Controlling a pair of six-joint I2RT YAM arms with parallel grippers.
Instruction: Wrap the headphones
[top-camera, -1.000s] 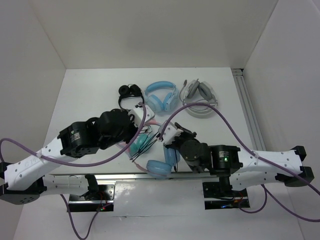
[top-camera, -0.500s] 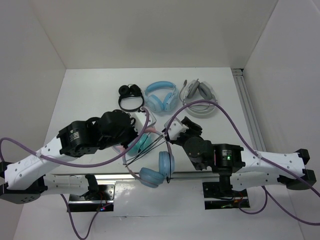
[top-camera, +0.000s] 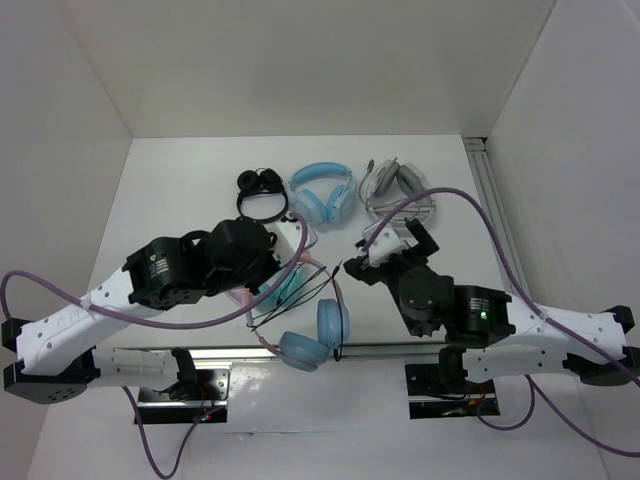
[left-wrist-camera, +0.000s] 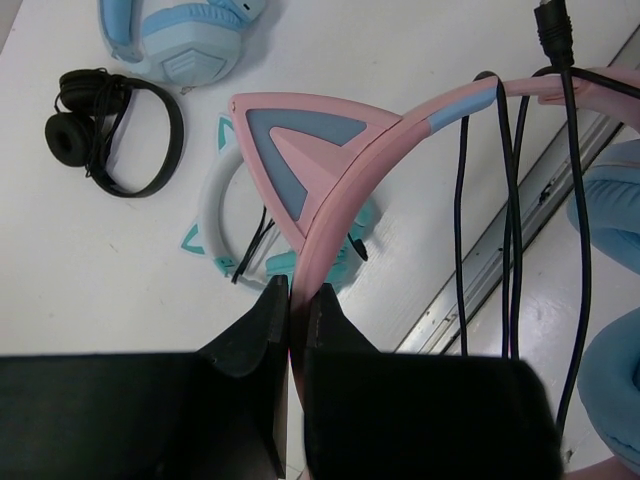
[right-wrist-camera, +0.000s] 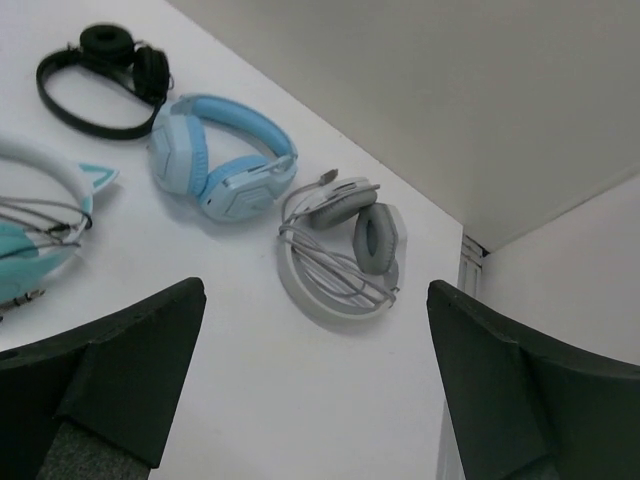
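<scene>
1. Headphones (top-camera: 332, 322) hang in the air over the near edge of the table (top-camera: 170, 200), between the two arms. Their pink band (left-wrist-camera: 345, 195) rises toward the left arm, and both light blue cups (top-camera: 304, 351) hang above the rail (top-camera: 400, 347).
2. The left gripper (left-wrist-camera: 297, 300) is pressed together on the band, pinching it just below the cat ear (left-wrist-camera: 300, 150). Both fingers (left-wrist-camera: 262, 325) touch the pink edge.
3. The cable (left-wrist-camera: 512, 210), thin and black, is draped over the band in several strands that hang down past the rail. Its plug (left-wrist-camera: 552, 28) shows at the top edge of the left wrist view.
4. The right gripper (right-wrist-camera: 315, 300) is spread wide and holds nothing. From above it stands just right of the headphones, near the cable but apart from it.
5. A teal pair (left-wrist-camera: 225, 235) with a pale headband lies flat on the table under the lifted pink band, with its own cord bunched inside.
6. Along the back lie three more pairs side by side: a black pair (right-wrist-camera: 100, 70) on the left, a blue pair (right-wrist-camera: 222, 165) in the middle, and a white pair (right-wrist-camera: 340, 255) with grey pads on the right, a cord coiled in it.
7. All three are well apart from both grippers.
</scene>
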